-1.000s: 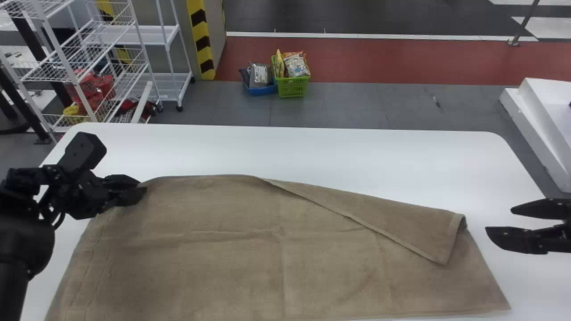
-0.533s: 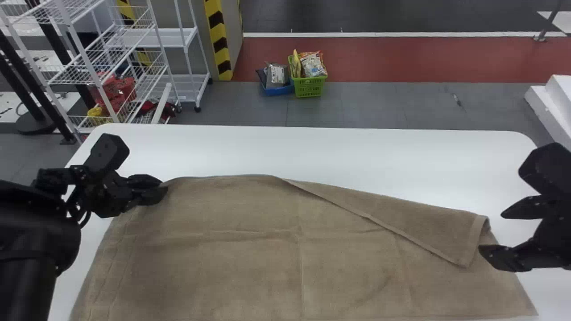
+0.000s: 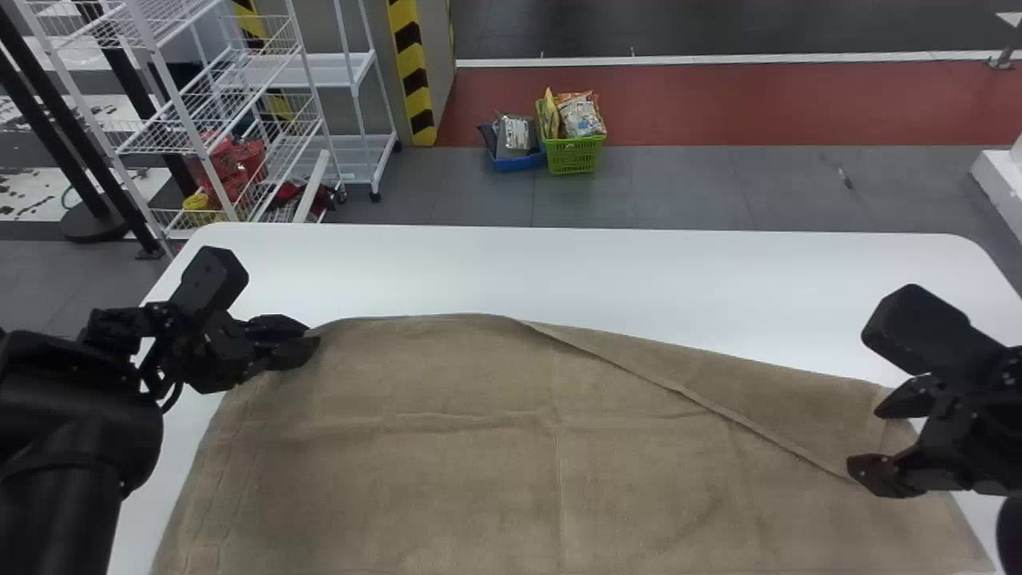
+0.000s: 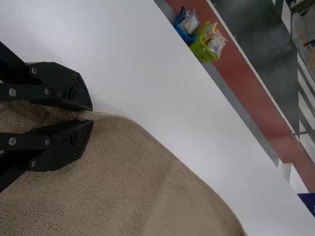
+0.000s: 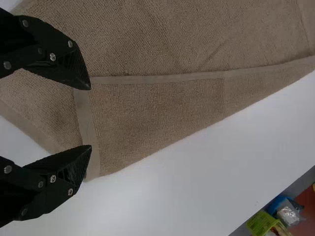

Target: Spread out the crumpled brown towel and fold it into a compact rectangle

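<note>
The brown towel (image 3: 495, 447) lies spread on the white table, its far right corner folded over toward the near side as a slanting flap (image 3: 742, 383). My left gripper (image 3: 307, 339) is at the towel's far left corner; in the left wrist view the left gripper (image 4: 88, 115) is shut on that edge, a bit of hem pinched between its tips. On the right, my right gripper (image 3: 870, 435) stands open over the folded corner. In the right wrist view the right gripper (image 5: 88, 115) has its parted fingers on either side of the flap's hemmed end (image 5: 87, 123).
The white table (image 3: 599, 263) extends beyond the towel's far edge. Past it on the floor are a green basket (image 3: 573, 156) and a blue basket (image 3: 517, 162) with packets. A white wire rack (image 3: 231, 120) stands behind at the left.
The head view has shifted, so the scene sits farther right. My right gripper has come in from the right edge to the folded corner, still open. The left one keeps its hold.
</note>
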### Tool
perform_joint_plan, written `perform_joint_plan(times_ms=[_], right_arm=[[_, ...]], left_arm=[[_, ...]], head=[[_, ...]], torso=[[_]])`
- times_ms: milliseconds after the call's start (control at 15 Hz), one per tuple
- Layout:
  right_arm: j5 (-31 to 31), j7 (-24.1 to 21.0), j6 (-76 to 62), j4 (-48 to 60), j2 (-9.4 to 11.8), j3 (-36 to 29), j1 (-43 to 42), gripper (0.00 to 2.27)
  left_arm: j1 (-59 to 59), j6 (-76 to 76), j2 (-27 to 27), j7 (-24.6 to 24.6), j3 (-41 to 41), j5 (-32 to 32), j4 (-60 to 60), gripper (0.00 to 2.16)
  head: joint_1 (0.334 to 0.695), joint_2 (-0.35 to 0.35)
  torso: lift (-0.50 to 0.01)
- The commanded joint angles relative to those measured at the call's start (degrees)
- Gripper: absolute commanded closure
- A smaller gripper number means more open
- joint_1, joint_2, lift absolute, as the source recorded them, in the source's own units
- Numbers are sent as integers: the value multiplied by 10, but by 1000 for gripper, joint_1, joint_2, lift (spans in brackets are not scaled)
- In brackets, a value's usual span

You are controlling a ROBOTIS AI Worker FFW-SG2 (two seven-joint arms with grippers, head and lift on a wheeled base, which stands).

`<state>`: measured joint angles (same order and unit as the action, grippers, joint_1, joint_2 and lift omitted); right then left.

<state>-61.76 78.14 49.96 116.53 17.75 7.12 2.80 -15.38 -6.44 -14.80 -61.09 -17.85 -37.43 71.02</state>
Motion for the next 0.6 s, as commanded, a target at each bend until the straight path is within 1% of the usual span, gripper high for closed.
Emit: perform_joint_plan(times_ms=[0, 267, 533], right_arm=[[-6, 2, 8, -7, -1, 18, -5, 502], [-25, 2, 8, -27, -3, 47, -10, 502], [-27, 2, 8, -45, -5, 52, -19, 515]], left_arm=[[2, 2, -2, -1, -3, 3, 0, 923], [4, 9, -4, -1, -3, 7, 0, 923], [6, 9, -4, -2, -3, 8, 0, 923]], head=[[695, 99], [695, 122], [695, 130]], torso=[[-127], [-127], [-127]])
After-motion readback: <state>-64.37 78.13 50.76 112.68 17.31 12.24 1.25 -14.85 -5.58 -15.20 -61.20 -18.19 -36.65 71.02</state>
